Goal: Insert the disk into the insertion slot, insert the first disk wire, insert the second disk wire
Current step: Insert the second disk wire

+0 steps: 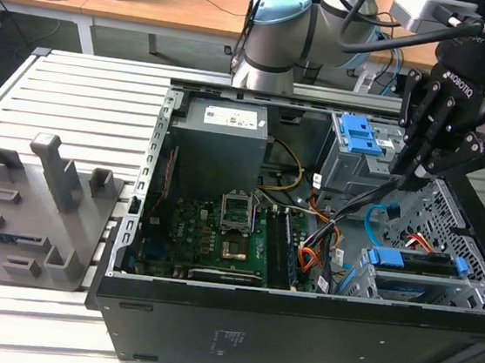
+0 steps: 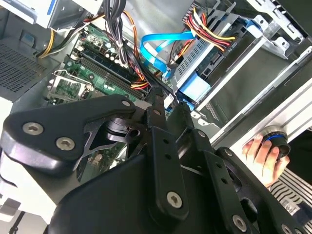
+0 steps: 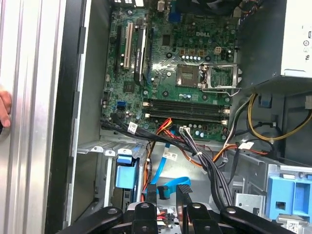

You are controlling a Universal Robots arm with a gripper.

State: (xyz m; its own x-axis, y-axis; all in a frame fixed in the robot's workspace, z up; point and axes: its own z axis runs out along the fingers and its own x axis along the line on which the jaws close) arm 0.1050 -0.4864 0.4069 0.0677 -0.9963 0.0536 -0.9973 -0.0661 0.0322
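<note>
Black linkages of the robot's hand [image 2: 163, 105] sit nearest the lens in both wrist views; its fingers stand part open over the case, but whether they pinch anything I cannot tell. Silver hard drive in its bright blue plastic carrier [image 1: 417, 263] lies seated in the grey perforated sheet-metal drive cage [image 1: 470, 221], at the exterior view's right. Thin flat light-blue cable [image 2: 161, 46] loops just beside the fingertips, presumably slack so it can reach the drive. Orange wire bundle [image 1: 308, 259] runs nearby. A person's hand [image 2: 263, 153] rests on a round black knob beside the case.
</note>
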